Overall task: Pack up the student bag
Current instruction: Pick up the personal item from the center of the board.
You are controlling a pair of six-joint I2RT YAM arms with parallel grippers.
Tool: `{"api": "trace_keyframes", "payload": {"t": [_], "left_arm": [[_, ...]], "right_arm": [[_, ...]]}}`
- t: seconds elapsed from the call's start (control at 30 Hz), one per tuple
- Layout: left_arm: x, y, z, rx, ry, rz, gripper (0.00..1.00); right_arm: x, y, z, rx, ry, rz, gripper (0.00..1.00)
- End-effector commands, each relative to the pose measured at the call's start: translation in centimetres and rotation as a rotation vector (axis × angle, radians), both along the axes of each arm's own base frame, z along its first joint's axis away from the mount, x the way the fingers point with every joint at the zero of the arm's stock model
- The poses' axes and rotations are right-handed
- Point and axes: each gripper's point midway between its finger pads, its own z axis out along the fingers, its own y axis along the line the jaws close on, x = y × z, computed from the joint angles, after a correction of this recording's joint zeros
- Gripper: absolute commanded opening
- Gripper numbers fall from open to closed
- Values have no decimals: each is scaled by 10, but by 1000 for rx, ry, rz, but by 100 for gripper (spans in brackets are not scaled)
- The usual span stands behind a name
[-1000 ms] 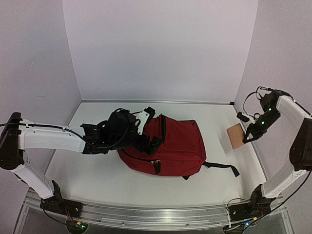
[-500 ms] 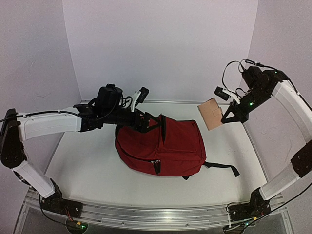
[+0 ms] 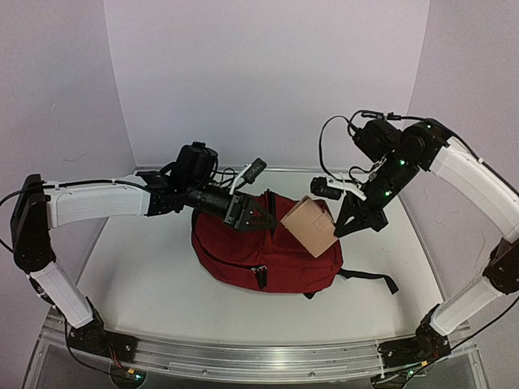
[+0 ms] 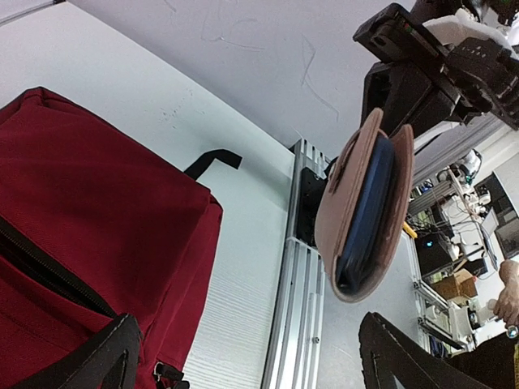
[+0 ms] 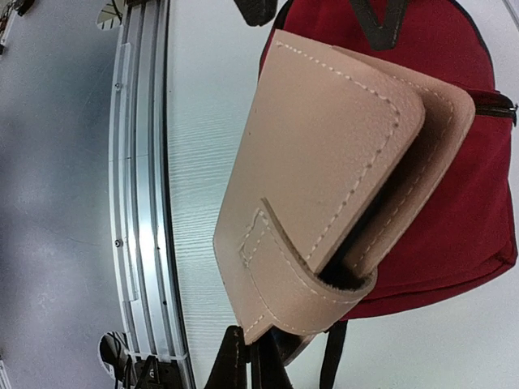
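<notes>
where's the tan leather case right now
Top view, centre-right: the tan leather case hangs in the right gripper, above the right half of the student bag.

Left arm (image 3: 89, 203): stretched low and nearly level from the left side toward the middle of the table, wrist raised a little above the forearm.
Left gripper (image 3: 253, 219): points right and slightly down, jaws spread wide apart.
Right arm (image 3: 474, 174): lifted high, elbow bent, forearm reaching inward toward the centre.
Right gripper (image 3: 347, 224): angled down and to the left, jaws pinched tight on one edge of a tan leather case (image 3: 310, 227), carried in the air.
</notes>
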Motion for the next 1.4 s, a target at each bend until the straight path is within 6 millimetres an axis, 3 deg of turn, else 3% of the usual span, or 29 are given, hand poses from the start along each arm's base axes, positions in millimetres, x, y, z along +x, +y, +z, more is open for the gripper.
{"api": "trace_keyframes", "payload": {"t": [0.0,0.2,0.53,0.67,0.8,0.87,0.97,1.0,1.17,1.37], "left_arm": [[-15,-8,27,-86,-7,-120,92],[-39,-13,35,-134,3,-230,87],[-43,-29,32,-147,19,-270,70],[-47,-31,32,-154,30,-283,48],[-47,-30,31,-160,36,-269,15],[-44,-29,31,-159,39,-237,3],[-32,-28,29,-144,43,-148,0],[-24,-27,29,-137,48,-108,0],[35,-21,29,-56,121,190,0],[86,5,5,34,262,462,0]], "right_arm": [[-23,-4,-4,-80,59,46,0],[-27,5,-11,-107,64,77,0],[-31,21,-10,-107,43,123,0],[-27,25,-11,-109,33,114,0],[-17,30,-9,-100,14,61,1],[-7,34,-4,-75,-18,12,7],[16,40,12,14,-57,-106,20],[26,40,18,43,-58,-153,29],[85,28,44,163,-9,-414,65],[134,25,45,207,-56,-625,71]]}}
